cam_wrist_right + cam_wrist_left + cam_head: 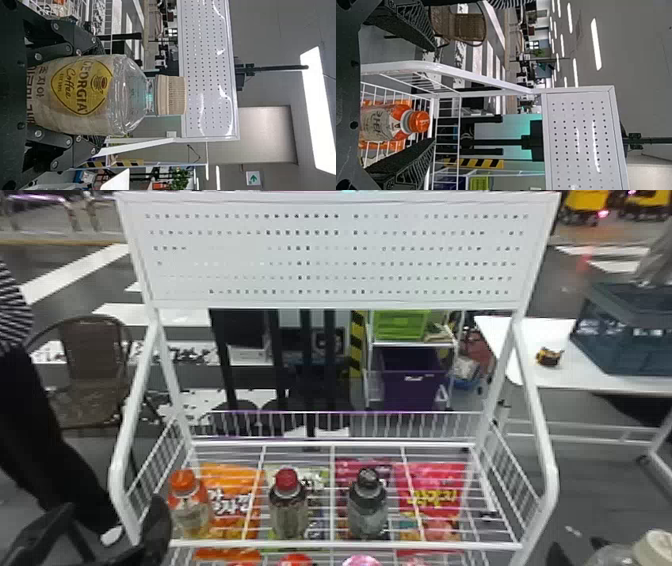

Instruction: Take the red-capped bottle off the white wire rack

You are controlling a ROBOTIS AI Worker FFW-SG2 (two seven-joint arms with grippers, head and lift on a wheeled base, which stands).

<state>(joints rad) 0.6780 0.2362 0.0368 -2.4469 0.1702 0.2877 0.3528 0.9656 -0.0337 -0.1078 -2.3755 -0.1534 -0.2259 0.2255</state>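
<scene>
While upright on rack (345,545), red-capped bottle (288,510), contents unclear; left fingers (157,531) apart, right fingers (557,555) around clear bottle (128,95).

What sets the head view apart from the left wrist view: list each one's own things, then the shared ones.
Head view's own: the red-capped bottle, standing on the rack between the others there; the black-capped bottle; the red snack bag; the dark crate on the white table.

Left wrist view's own: the long ceiling lights.

Both: the rack, the orange-capped bottle, the left hand and the brown chair.
</scene>
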